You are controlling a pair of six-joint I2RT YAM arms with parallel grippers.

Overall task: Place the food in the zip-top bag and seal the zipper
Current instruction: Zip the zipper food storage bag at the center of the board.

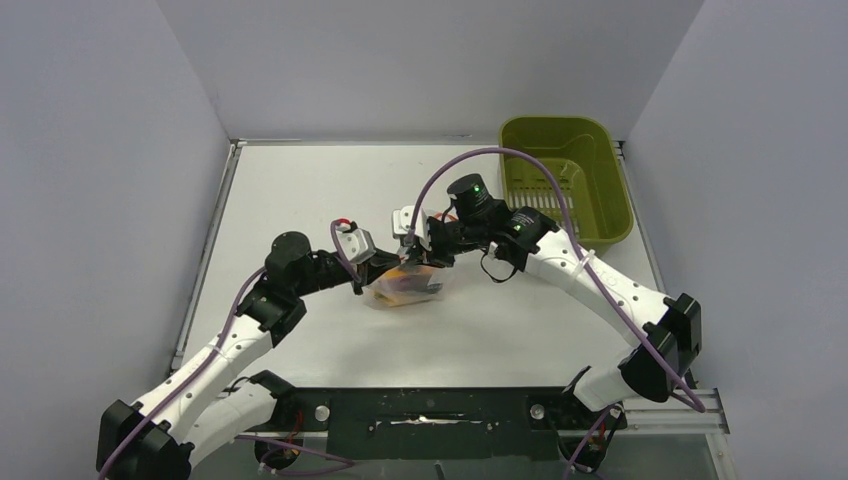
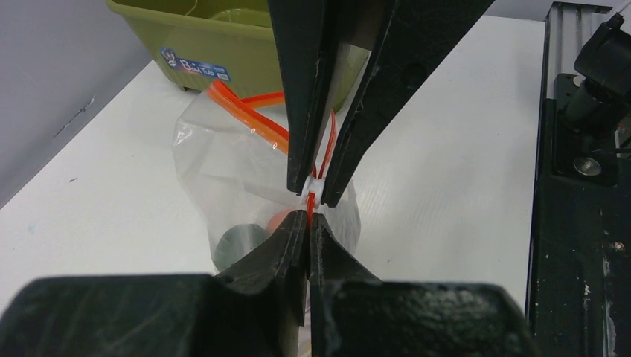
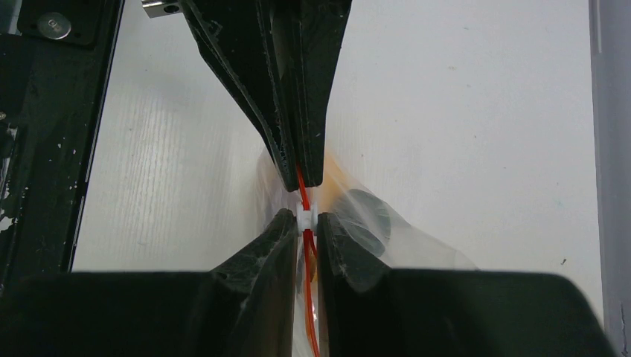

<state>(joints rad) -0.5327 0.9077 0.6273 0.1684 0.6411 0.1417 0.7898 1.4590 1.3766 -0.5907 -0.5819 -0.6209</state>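
The clear zip-top bag [image 1: 405,288] hangs over mid-table between both grippers. Through the plastic, some of the food shows: a dark round piece [image 2: 242,242] and an orange piece [image 2: 281,218]. My left gripper [image 2: 309,217] is shut on the red zipper [image 2: 249,119] at the bag's mouth. My right gripper [image 3: 306,217] is shut on the zipper's small white slider [image 3: 306,214], tip to tip with the left fingers [image 3: 286,111]. Behind the slider the red strip [image 3: 309,297] runs between the right jaws. The dark piece [image 3: 366,216] sits just beside them.
An olive-green plastic basket [image 1: 565,175] stands at the back right, and its labelled wall [image 2: 216,44] is close behind the bag. Grey walls enclose the table on three sides. A black rail [image 1: 430,410] runs along the near edge.
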